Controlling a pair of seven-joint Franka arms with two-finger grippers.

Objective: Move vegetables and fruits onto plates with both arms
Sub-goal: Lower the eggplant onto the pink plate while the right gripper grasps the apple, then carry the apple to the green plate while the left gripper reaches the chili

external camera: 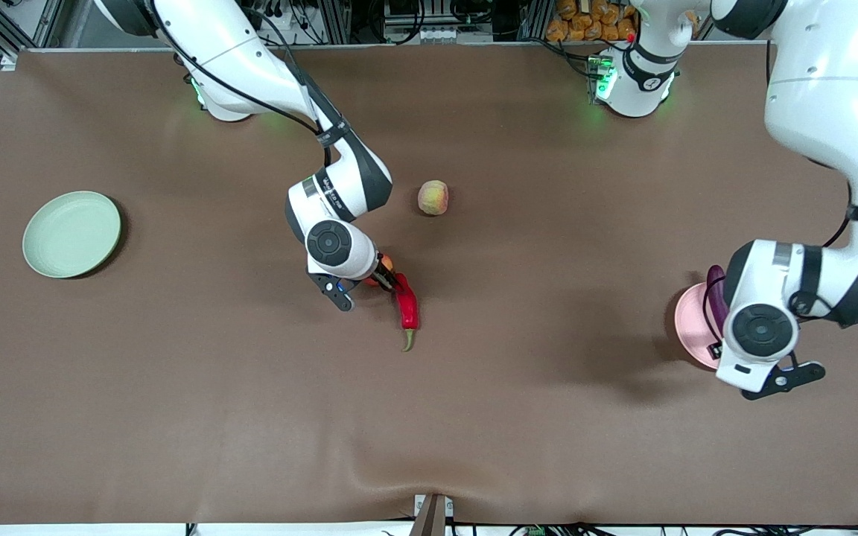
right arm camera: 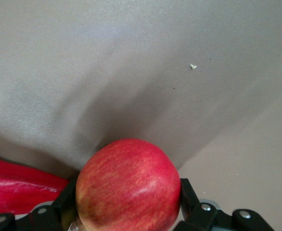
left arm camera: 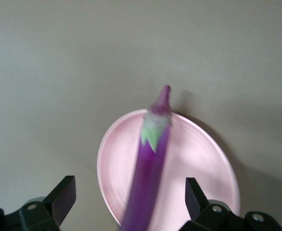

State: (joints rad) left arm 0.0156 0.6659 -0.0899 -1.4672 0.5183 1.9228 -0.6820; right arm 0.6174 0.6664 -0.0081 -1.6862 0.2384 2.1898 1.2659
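With the right tool [right arm camera: 126, 216] clasping the apple [right arm camera: 129, 185] on the bench beside the chili pepper [external camera: 407, 305], lift it straight up so the pepper stays undisturbed, while the left tool [left arm camera: 129, 202] hangs released over the eggplant [left arm camera: 148, 178] on the pink plate [left arm camera: 198, 163].

Purple eggplant [left arm camera: 148, 180] lying lengthwise on pink plate [left arm camera: 198, 159], green-capped stem end overhanging rim; plate sitting on plain tabletop [left arm camera: 83, 62]; left gripper [left arm camera: 130, 197] hovering above, fingers [left arm camera: 64, 192] spread wide either side of eggplant, not touching it
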